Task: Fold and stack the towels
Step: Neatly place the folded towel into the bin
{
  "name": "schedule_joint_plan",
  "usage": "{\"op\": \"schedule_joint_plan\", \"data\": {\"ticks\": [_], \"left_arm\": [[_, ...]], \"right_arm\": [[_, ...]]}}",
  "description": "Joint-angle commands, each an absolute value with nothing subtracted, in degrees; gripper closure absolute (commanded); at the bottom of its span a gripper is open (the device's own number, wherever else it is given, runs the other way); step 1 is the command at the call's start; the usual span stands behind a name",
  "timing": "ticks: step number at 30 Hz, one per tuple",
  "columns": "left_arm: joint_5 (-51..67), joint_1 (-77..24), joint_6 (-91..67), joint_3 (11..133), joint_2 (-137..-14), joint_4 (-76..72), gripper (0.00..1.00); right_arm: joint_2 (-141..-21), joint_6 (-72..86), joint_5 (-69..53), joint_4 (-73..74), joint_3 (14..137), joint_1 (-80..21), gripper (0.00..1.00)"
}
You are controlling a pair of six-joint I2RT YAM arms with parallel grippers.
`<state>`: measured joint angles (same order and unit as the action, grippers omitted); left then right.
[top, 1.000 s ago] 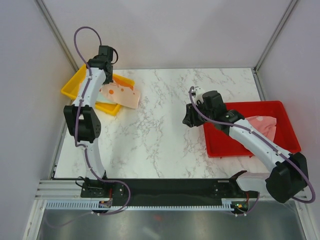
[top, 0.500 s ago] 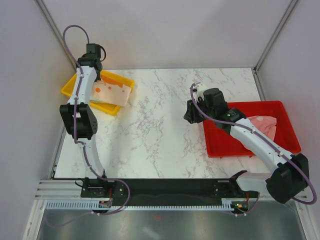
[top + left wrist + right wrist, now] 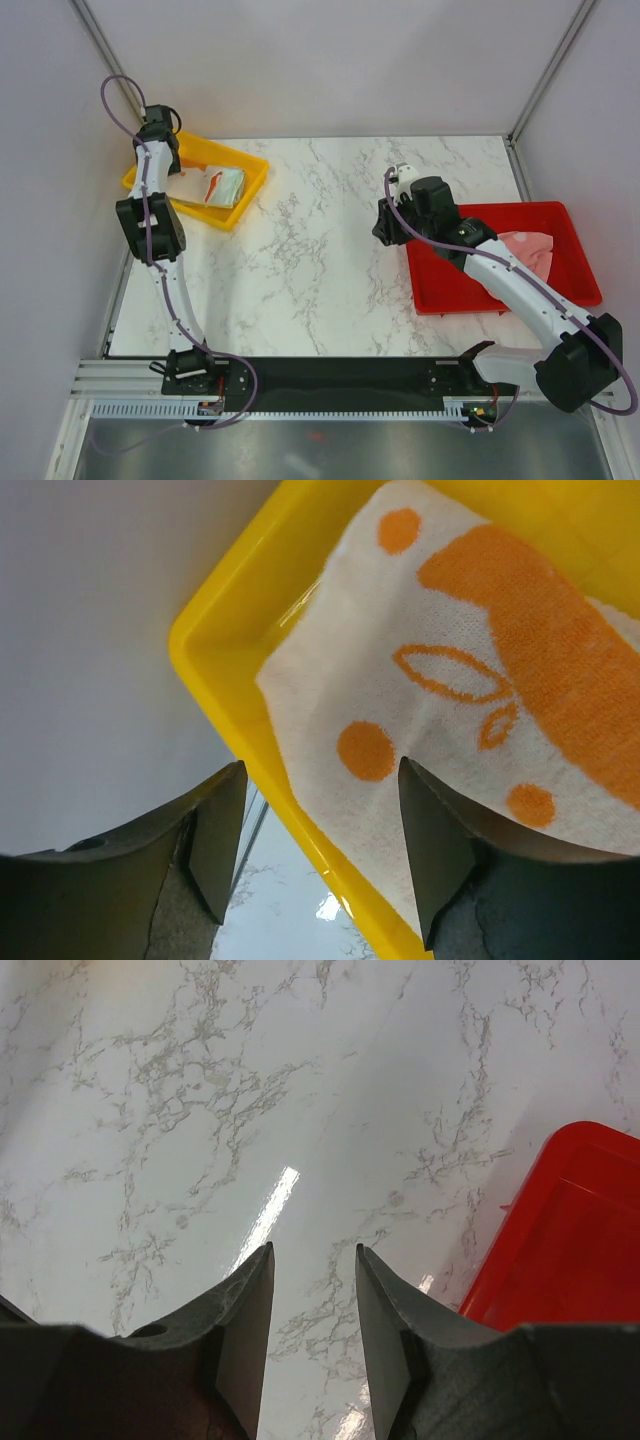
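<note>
Cream towel (image 3: 440, 720) with orange shapes, yellow tray (image 3: 228, 685), red tray (image 3: 470, 296), grey-veined white table (image 3: 320, 250).

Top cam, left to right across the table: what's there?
yellow tray holding the printed towel → right gripper → red tray holding the pink towel

A robotics lab cell: a white marble-patterned tabletop (image 3: 320, 260) boxed by plain grey wall panels (image 3: 340, 60) and aluminium posts (image 3: 544, 75), with a black base rail (image 3: 330, 375) carrying two white robot arms (image 3: 505, 275).

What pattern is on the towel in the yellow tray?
Cream towel with orange dots and blotchy shapes, clearest in the left wrist view.
</note>
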<state>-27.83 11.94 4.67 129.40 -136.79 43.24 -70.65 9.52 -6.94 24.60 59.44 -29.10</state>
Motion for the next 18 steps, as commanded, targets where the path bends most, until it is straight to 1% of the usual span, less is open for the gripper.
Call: {"op": "schedule_joint_plan", "data": {"ticks": [1, 3, 6, 9, 10, 12, 15, 18], "left_arm": [[-28.65, 12.39, 3.34, 135.17, -134.3, 40.7, 0.3], [-28.13, 12.13, 2.82, 135.18, -131.85, 40.61, 0.28], [-23.31, 10.47, 1.14, 132.64, -128.24, 40.69, 0.28], [-16.46, 7.05, 1.05, 125.97, -123.06, 40.34, 0.28], [-12.52, 6.25, 1.32, 122.38, -120.87, 40.34, 0.28], [-12.92, 3.52, 0.8, 116.84, -119.45, 40.25, 0.28], [-9.5, 1.59, 0.79, 111.72, -117.86, 39.29, 0.3], [-10.19, 0.62, 5.17, 104.01, -116.46, 35.79, 0.3]], "right_arm": [[-69.52, 8.96, -5.62, 24.52, 61.87, -29.18, 0.54], [-70.49, 9.31, -6.15, 24.7, 61.87, -29.18, 0.53], [-70.75, 10.37, -7.2, 24.44, 61.79, -29.18, 0.54], [-70.84, 11.51, -8.61, 24.17, 62.31, -29.18, 0.53], [-70.75, 11.77, -8.96, 24.17, 62.66, -29.18, 0.53], [-70.05, 12.48, -9.4, 24.08, 63.28, -29.27, 0.53], [-68.91, 13.09, -10.63, 24.17, 63.72, -29.27, 0.53], [-67.24, 13.36, -11.69, 24.17, 63.37, -29.27, 0.53]]}}
